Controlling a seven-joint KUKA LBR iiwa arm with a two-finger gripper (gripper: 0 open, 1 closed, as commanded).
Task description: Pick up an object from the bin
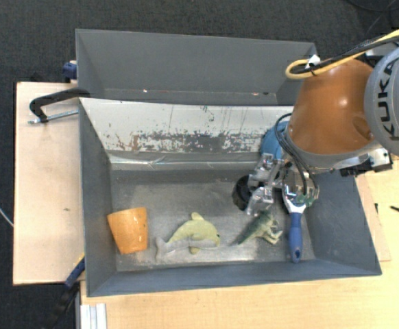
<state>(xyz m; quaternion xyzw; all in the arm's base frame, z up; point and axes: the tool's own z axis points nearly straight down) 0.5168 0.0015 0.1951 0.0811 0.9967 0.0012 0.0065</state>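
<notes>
My gripper [275,201] hangs low at the right end of the bin, its fingers apart and nothing visibly clamped between them. Directly below its tips a small green toy animal [256,229] lies on the bin floor. A blue-handled brush [295,233] lies just right of the toy, its head up by my right finger. A black round thing [242,192] sits close to the left of my left finger.
A yellow-green dolphin toy [193,234] lies mid-floor near the front wall. An orange cup [129,229] lies on its side at the front left. A blue thing [271,142] peeks out behind the arm's orange cover at the back right.
</notes>
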